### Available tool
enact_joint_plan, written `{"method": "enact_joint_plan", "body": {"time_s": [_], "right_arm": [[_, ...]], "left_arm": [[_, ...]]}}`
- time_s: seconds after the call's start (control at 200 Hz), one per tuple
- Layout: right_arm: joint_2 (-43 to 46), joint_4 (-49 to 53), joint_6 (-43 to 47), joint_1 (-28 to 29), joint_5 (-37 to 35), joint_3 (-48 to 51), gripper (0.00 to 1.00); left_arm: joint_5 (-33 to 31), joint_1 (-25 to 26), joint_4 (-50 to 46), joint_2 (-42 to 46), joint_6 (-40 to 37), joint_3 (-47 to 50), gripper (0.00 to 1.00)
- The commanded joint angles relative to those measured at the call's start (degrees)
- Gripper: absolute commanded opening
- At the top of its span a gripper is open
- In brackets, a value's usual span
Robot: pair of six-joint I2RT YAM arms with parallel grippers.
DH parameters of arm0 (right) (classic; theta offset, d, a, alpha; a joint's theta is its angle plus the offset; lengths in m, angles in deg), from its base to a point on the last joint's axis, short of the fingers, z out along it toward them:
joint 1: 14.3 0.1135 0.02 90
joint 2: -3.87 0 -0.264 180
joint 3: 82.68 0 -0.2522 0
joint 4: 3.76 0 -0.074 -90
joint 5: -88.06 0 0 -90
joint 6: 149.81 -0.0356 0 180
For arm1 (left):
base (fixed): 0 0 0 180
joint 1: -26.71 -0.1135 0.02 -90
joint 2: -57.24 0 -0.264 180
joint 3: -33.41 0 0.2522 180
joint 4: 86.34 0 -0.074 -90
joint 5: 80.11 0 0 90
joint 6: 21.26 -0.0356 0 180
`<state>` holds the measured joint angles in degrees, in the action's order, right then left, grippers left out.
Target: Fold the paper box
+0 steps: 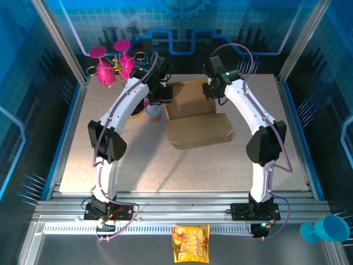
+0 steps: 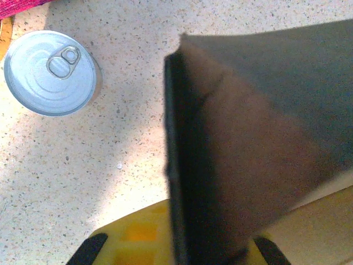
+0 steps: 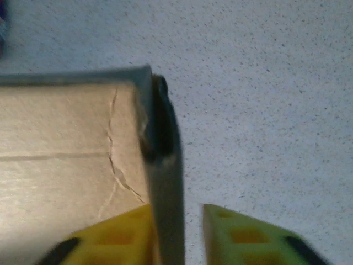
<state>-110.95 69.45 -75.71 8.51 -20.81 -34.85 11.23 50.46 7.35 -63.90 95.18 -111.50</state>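
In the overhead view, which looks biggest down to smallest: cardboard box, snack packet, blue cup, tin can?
1. cardboard box
2. snack packet and blue cup: too alike to rank
3. tin can, partly hidden

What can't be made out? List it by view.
Top external: the paper box, far corners hidden under left arm and right arm.
Left wrist: box wall blurred; left fingers cut off at bottom edge.
Right wrist: whether the right fingers pinch the wall; blurred, cut off.
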Motion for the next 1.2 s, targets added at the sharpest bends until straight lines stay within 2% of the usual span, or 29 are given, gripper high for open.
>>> {"method": "enact_joint_plan", "body": {"time_s": [0.0, 0.24, 0.45, 0.52, 0.715, 0.836, 0.921, 1.006, 1.196], "right_arm": [[0.51, 1.43, -0.36, 1.01, -5.56, -0.68, 0.0], [2.88, 1.63, -1.0, 2.77, -11.46, 1.53, 0.0], [4.76, 1.33, -1.77, 3.02, -10.47, 3.67, 0.0], [4.85, 1.86, -1.92, 2.99, -9.67, 3.43, 0.0], [5.74, 2.26, -2.56, 3.03, -7.63, 4.22, 0.0], [6.25, 2.19, -2.82, 2.8, -7.19, 5.09, 0.0], [6.54, 1.91, -3.07, 2.13, -6.37, 6.11, 0.0], [6.93, 1.59, -3.08, 1.39, -5.64, 7.36, 0.0], [8.09, 0.59, -3.23, 0.04, -3.95, 10.18, 0.0]], "left_arm": [[0.85, -0.44, -1.87, -0.41, -1.14, -2.16, 0.0], [0.34, -0.81, -2.24, -0.42, -1.46, -1.89, 0.0], [0.25, -0.81, -2.5, -0.67, -1.3, -1.33, 0.0], [0.9, -0.79, -2.31, -0.73, -1.26, -1.04, 0.07], [2.76, -0.67, -1.41, -0.59, -1.3, 1.04, 0.19], [3.98, -0.29, -0.75, -0.37, -1.34, 2.19, 0.38], [3.98, 0.09, 0.18, 0.45, -1.43, 3.51, 0.47], [5.44, 0.25, 2.97, 2.61, -1.08, 7.66, 0.51], [8.72, -0.04, 14.11, 8.2, 1.17, 22.81, 0.54]]}}
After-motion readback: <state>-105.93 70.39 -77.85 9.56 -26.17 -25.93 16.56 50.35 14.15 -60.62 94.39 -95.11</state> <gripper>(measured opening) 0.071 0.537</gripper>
